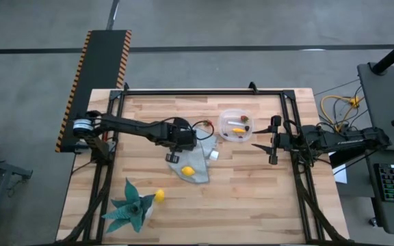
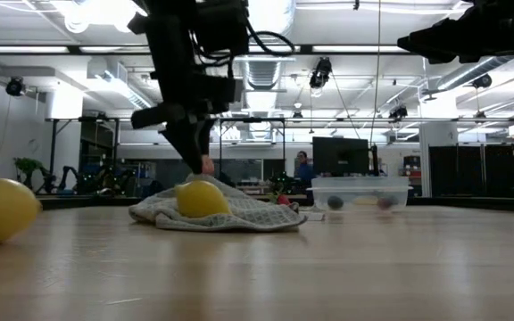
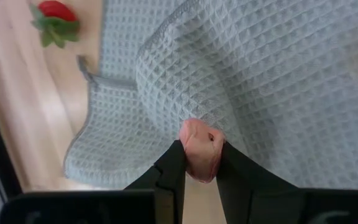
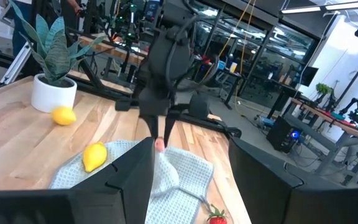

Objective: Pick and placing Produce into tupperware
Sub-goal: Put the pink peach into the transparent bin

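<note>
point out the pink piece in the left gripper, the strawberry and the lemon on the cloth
pink piece (image 3: 201, 152), left wrist view, its middle, between the fingers
strawberry (image 3: 56, 10), left wrist view, its red body
lemon (image 1: 188, 171), high view, its middle

Two dark robot arms reach inward over a worktop, one from each side.

The left arm stretches in toward the middle, its wrist bent downward; the left gripper (image 3: 199, 163) is pinched closed on a small pink piece. The right arm waits at the right edge, held level, the right gripper (image 1: 260, 145) with its fingers spread apart.
</note>
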